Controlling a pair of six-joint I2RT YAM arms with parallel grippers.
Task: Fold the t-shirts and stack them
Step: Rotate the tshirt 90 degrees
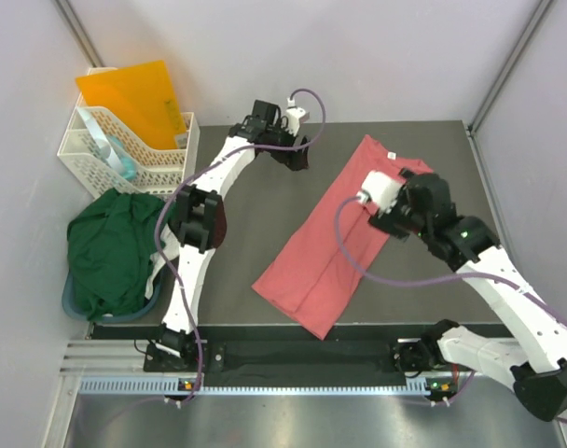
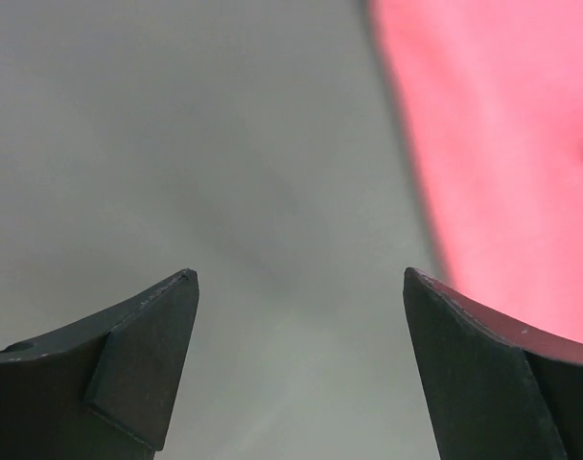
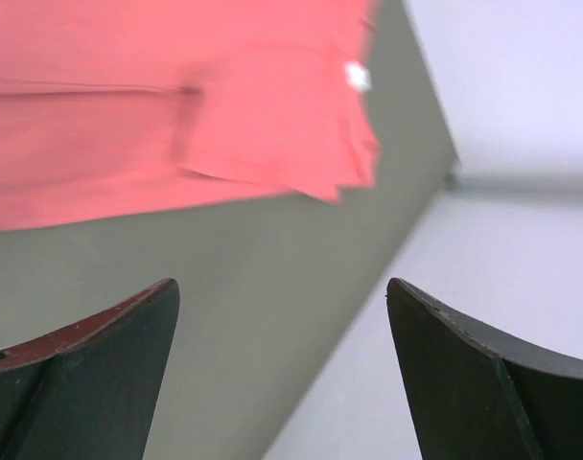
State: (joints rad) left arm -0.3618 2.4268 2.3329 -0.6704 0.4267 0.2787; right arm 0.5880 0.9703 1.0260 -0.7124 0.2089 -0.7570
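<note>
The salmon-pink t-shirt (image 1: 335, 233) lies folded into a long strip, running diagonally across the dark table, its white neck label (image 1: 392, 155) at the far end. It also shows in the left wrist view as the pink t-shirt (image 2: 502, 144) and in the right wrist view as the pink t-shirt (image 3: 176, 115). The dark green t-shirt (image 1: 111, 247) is bunched in a heap at the table's left edge. My left gripper (image 1: 297, 157) (image 2: 299, 273) hovers open over bare table just left of the pink shirt's far end. My right gripper (image 1: 416, 187) (image 3: 282, 281) is open and empty beside the shirt's collar end.
A white plastic basket (image 1: 125, 154) holding an orange folder (image 1: 134, 98) stands at the back left. A blue tub rim (image 1: 74, 301) shows under the green heap. The table's right edge (image 1: 481, 182) meets the wall close to my right gripper.
</note>
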